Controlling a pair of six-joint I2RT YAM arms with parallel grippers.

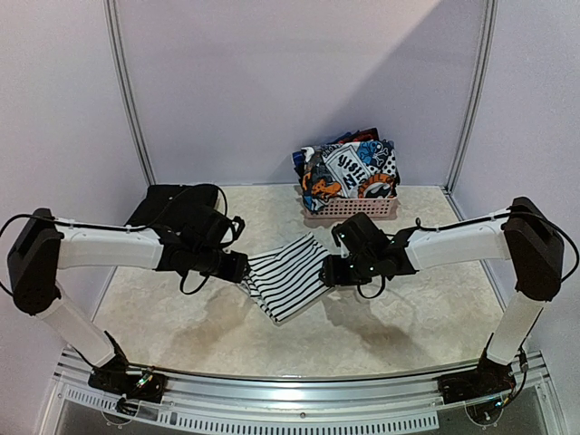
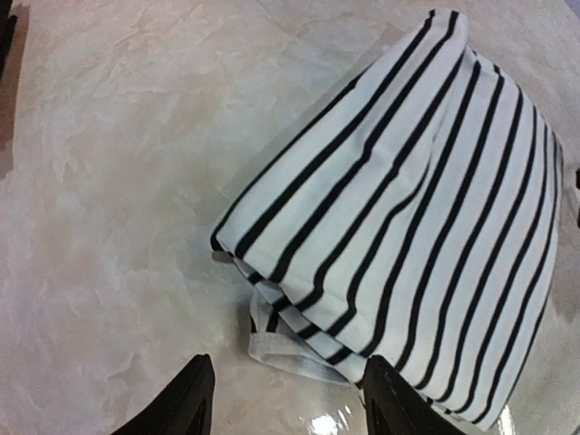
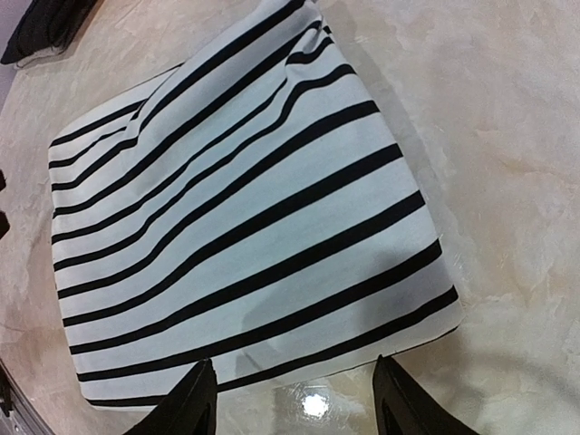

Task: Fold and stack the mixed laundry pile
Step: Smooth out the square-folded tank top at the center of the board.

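Centrally, on a pale marbled tabletop (image 1: 399,317), a white cotton garment with thin black stripes (image 1: 285,283) lies folded into a compact, roughly square packet, set like a diamond under the overhead camera. Two black-and-white robot arms reach in from either side, so the packet sits between them. The left gripper (image 1: 237,267) is at the packet's left corner and the right gripper (image 1: 328,270) is at its right edge, each pointing inward at the cloth.

In the left wrist view, the two dark fingers (image 2: 192,406) stand apart, low over the table. The packet's layered corner and a loose white hem lie just ahead of them, and nothing is pinched. In the right wrist view, the fingers (image 3: 195,403) are likewise spread, with the packet's near edge lying flat just beyond their tips and no cloth clamped. Both hands read as open and empty, which suits a fold laid down rather than one in progress.

At the far edge of the table, a pink latticed plastic basket (image 1: 353,208) holds a bundled blue, orange, white and black graphic-print garment (image 1: 349,170), probably waiting its turn. At the far left, a low heap of plain black cloth (image 1: 159,207) lies on the table, partly hidden by the left arm. Whether it is folded cannot be told. From this layout, the striped packet looks ready to go onto a stack. Its layered corner could slip open if gripped by the top layer alone.
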